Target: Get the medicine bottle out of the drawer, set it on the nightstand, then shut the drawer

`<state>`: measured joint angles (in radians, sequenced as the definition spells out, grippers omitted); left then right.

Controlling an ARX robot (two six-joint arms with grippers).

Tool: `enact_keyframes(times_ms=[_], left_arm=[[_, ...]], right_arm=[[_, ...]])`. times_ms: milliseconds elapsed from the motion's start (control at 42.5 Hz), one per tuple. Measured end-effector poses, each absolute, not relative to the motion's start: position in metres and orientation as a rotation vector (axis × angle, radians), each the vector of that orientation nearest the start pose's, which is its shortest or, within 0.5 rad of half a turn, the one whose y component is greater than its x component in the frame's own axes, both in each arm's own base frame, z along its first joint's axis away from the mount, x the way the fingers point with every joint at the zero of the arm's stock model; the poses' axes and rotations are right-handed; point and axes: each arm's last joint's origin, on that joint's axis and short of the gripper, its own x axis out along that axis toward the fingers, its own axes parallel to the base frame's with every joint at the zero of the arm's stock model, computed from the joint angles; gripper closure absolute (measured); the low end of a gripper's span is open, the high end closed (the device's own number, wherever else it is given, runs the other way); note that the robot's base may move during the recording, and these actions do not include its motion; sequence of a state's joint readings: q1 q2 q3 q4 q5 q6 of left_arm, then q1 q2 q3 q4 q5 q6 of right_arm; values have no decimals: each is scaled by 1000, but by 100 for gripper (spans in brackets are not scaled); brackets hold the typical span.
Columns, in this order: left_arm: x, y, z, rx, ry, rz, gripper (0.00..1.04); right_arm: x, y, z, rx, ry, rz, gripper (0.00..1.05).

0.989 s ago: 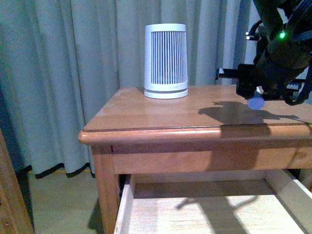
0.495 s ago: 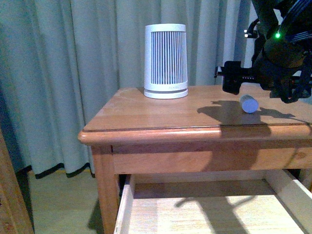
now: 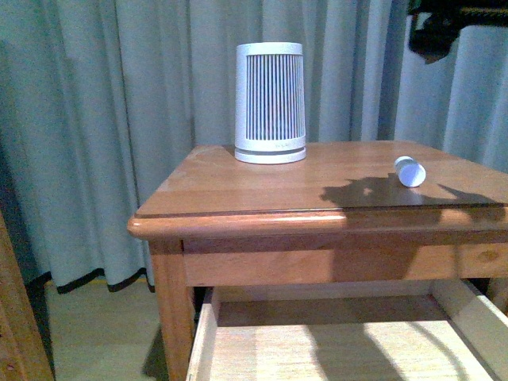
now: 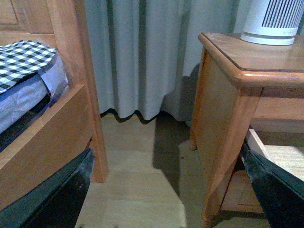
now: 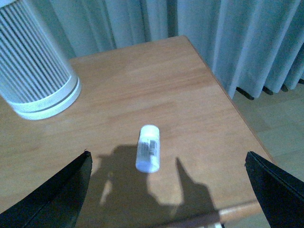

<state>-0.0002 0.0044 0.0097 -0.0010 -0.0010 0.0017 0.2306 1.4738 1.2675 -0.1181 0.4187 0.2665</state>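
Front: white medicine bottle (image 3: pixel 409 171) lies on its side on the nightstand (image 3: pixel 238 186), 4 o'clock from the ribbed cylinder (image 3: pixel 270 99); drawer (image 3: pixel 200 341) open.
Left wrist: left gripper (image 4: pixel 166 154) spread wide, empty.
Right wrist: right gripper (image 5: pixel 167 154) wide, clear of the bottle; dark-print label visible.

1. Front view: moderate indoor light, with a cool blue-grey cast on the curtain (image 3: pixel 103 119). The picture is slightly soft and grainy.
2. Nightstand (image 3: pixel 238 186) top: pale sheen along its left side. A dark ragged shadow spreads beside the medicine bottle (image 3: pixel 410 171).
3. Drawer (image 3: pixel 203 337) interior: a bright patch at centre, with shade under the top.
4. Right wrist view: the ribbed cylinder (image 5: pixel 33 71) is blurred; the bottle is sharper.
5. Left wrist view: dim. The nightstand's shadow falls on the floor (image 4: pixel 137 161) and the curtain.
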Motion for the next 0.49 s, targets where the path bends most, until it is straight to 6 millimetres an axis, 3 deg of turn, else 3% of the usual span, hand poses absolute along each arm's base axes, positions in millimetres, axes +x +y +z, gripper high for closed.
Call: enact_keyframes(times_ms=[188,330,495], left_arm=[[97,0,166,2,-4,1,7],[97,0,166,2,-4,1,7],[97,0,166,2,-4,1,7]], right_arm=[[248,58,329,202,322,-136,7],[184,49,282,197,465,-97,7],[150,58,229,187,616,-40,7]])
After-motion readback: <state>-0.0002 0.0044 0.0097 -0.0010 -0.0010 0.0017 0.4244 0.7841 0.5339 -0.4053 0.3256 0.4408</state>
